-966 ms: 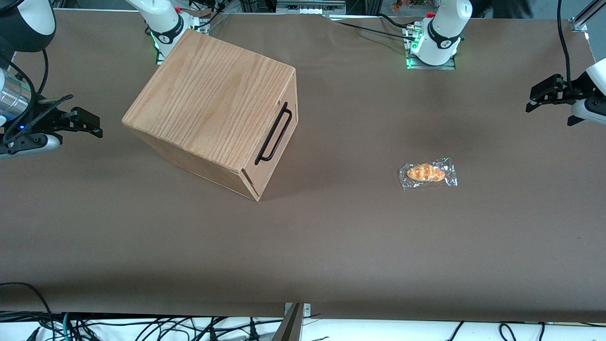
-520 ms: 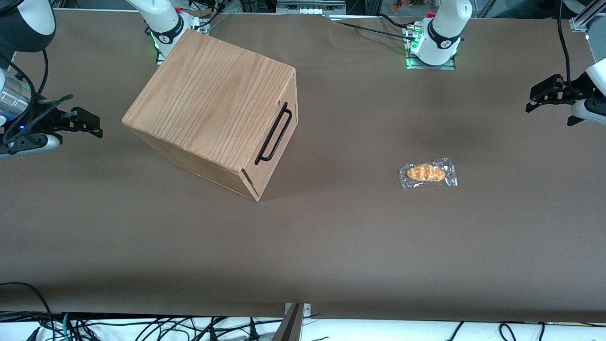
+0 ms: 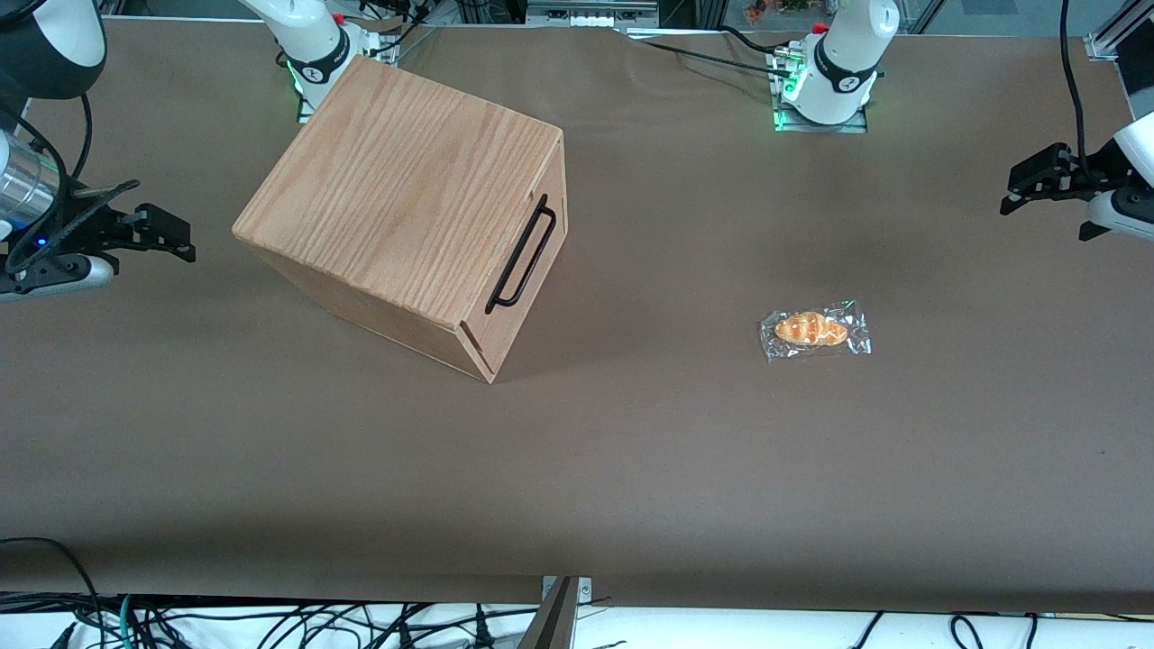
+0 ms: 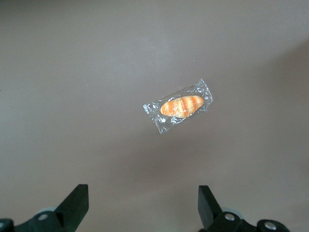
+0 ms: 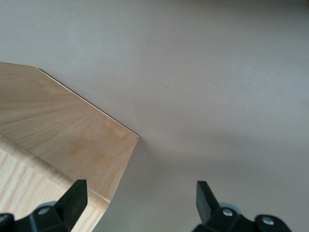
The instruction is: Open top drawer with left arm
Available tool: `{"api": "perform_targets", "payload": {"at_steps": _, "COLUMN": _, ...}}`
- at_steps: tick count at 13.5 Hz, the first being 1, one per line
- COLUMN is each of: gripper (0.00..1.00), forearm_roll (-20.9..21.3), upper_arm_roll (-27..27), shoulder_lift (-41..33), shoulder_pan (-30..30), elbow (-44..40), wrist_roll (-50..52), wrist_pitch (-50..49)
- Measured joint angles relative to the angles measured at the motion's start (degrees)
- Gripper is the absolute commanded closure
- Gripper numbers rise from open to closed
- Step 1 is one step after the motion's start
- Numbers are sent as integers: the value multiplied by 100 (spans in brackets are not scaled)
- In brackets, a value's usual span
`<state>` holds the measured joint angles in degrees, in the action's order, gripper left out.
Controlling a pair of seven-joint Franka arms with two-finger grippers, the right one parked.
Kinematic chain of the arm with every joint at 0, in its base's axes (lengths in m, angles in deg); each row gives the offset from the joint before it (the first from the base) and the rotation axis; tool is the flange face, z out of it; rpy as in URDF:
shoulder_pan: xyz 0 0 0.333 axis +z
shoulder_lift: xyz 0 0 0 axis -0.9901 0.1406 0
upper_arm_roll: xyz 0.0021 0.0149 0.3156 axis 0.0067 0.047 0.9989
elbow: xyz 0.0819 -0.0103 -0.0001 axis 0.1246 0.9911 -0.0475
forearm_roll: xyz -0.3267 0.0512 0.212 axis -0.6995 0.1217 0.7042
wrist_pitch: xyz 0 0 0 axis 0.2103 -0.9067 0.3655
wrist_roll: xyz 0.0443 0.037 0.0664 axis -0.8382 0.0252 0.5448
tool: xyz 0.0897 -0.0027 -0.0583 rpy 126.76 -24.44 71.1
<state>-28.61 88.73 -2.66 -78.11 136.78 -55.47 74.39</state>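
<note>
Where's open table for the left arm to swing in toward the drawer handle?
Bare table lies between the wooden box and the wrapped bread, right in front of the top drawer handle. The gripper, open, hangs at the working arm's end. Only the bread interrupts that stretch.

No legible text anywhere; small round marks on arm bases (image 3: 847, 81) perhaps logos, unreadable.

Oak-grain top drawer (image 3: 527, 270), black tool (image 3: 1037, 185)
</note>
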Motion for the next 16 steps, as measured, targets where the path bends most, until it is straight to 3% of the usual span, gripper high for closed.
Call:
{"api": "perform_targets", "payload": {"at_steps": 10, "gripper": 0, "forearm_roll": -63, "upper_arm_roll": 24, "shoulder_lift": 108, "shoulder_pan": 47, "elbow": -4, "wrist_roll": 1, "wrist_pitch": -18}}
{"api": "perform_targets", "payload": {"at_steps": 13, "gripper": 0, "forearm_roll": -897, "upper_arm_roll": -13, "shoulder_lift": 594, "shoulder_pan": 4, "elbow": -5, "wrist_roll": 206, "wrist_pitch": -21}}
{"api": "perform_targets", "payload": {"at_steps": 16, "gripper": 0, "forearm_roll": -1142, "upper_arm_roll": -349, "shoulder_lift": 1272, "shoulder_pan": -490, "elbow": -181, "wrist_roll": 581, "wrist_pitch": 29}}
